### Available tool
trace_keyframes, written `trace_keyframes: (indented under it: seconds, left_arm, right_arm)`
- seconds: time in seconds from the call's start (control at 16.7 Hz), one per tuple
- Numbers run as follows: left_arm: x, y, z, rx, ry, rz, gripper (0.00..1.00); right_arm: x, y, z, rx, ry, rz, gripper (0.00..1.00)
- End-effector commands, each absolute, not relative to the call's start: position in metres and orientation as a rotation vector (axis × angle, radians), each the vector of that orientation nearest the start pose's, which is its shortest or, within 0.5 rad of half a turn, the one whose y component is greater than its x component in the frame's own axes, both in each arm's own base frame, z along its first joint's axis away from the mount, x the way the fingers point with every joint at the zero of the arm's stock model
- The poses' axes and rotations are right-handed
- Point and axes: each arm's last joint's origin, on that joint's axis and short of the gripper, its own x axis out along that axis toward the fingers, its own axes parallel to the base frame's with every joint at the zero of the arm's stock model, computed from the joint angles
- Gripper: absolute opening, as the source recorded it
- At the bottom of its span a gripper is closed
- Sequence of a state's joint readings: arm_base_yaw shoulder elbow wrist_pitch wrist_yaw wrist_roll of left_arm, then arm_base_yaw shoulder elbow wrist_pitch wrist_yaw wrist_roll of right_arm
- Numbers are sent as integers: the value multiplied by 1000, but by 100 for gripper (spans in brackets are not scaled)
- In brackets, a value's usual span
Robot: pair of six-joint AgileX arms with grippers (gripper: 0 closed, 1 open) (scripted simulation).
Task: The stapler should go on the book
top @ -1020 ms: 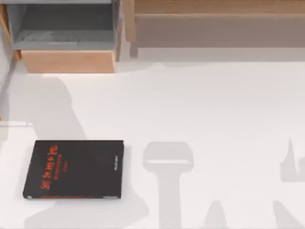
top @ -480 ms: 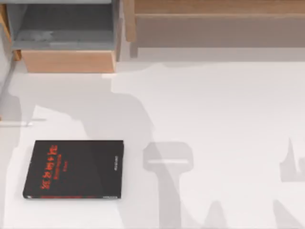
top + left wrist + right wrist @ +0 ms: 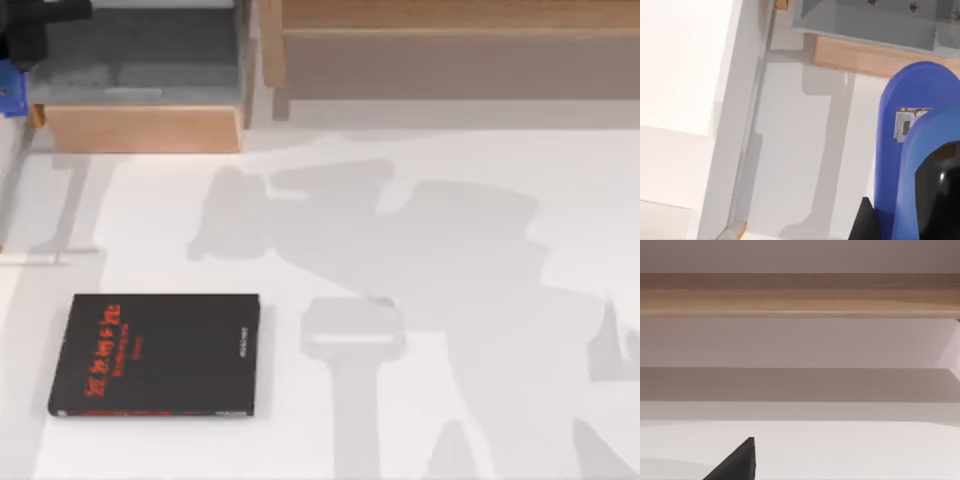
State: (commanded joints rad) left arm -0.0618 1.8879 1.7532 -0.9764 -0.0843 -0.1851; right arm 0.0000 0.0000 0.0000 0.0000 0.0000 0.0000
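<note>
Up close from the left wrist, jaws pinch the stapler point(image 3: 910, 150); overhead, book point(image 3: 155, 355) bare.

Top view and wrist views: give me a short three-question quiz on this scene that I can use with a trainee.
1. True or false: the stapler already lies on the book.
2. Where is the stapler? A) Held in the left gripper, at the top view's upper left corner. B) Flat on the table beside the book. C) Standing upright on the book's cover.
3. Fill in: in the top view, the book lies flat on the table toward its ___ side.

Key: 1 false; 2 A; 3 left.
</note>
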Motion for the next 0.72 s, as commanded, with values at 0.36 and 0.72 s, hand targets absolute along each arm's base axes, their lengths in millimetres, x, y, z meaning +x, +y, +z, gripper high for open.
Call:
trace_keyframes:
  seconds: [0.36,0.72]
  left_arm:
    - [328,-106,235,5,1287,-29,0]
    - [276,-125,189,31,1446,-20,0]
  right_arm:
    - [106,-1,160,0,0,0,100]
    - [106,-1,160,0,0,0,100]
